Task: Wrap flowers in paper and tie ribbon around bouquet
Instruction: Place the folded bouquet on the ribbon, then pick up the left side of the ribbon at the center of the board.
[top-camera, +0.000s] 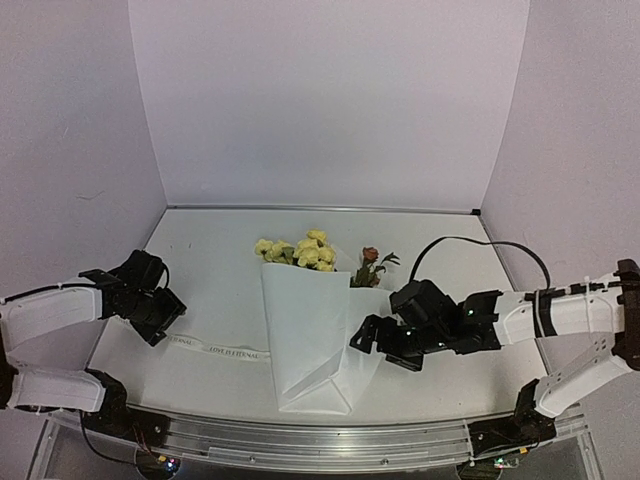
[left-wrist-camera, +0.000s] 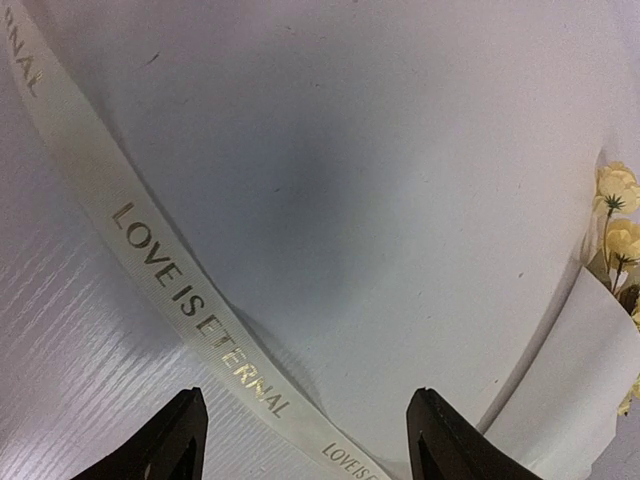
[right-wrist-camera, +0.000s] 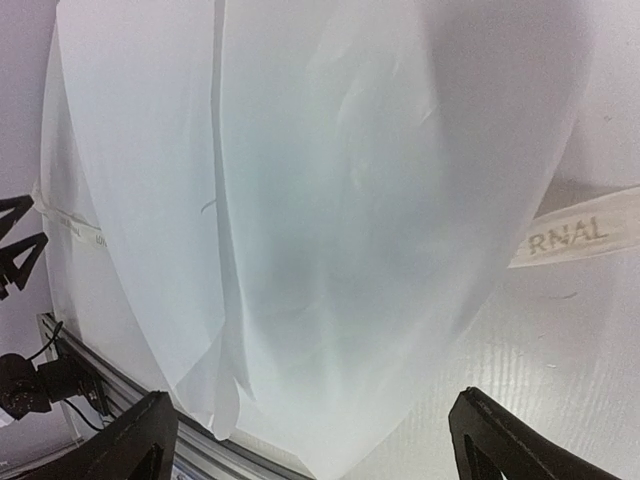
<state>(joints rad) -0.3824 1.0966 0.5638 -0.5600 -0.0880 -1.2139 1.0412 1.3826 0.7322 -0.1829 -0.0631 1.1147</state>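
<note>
The flowers (top-camera: 303, 250) lie at mid-table: pale yellow blooms and one orange-brown bloom (top-camera: 370, 255), poking from the top of the white paper (top-camera: 315, 340), which is folded loosely over them into a cone. The cream ribbon (top-camera: 222, 351) lies flat on the table and runs under the paper's left edge. My left gripper (top-camera: 165, 322) hovers open over the ribbon (left-wrist-camera: 170, 285), which crosses between its fingers (left-wrist-camera: 182, 440) untouched. My right gripper (top-camera: 363, 340) is open at the paper's right edge. In the right wrist view the paper (right-wrist-camera: 330, 230) fills the space ahead of the gripper (right-wrist-camera: 320, 445), and a piece of ribbon (right-wrist-camera: 580, 238) sticks out from under the paper.
A metal rail (top-camera: 320, 440) runs along the table's near edge, just below the paper's tip. White walls enclose the table at the back and sides. A black cable (top-camera: 480, 243) arcs behind the right arm.
</note>
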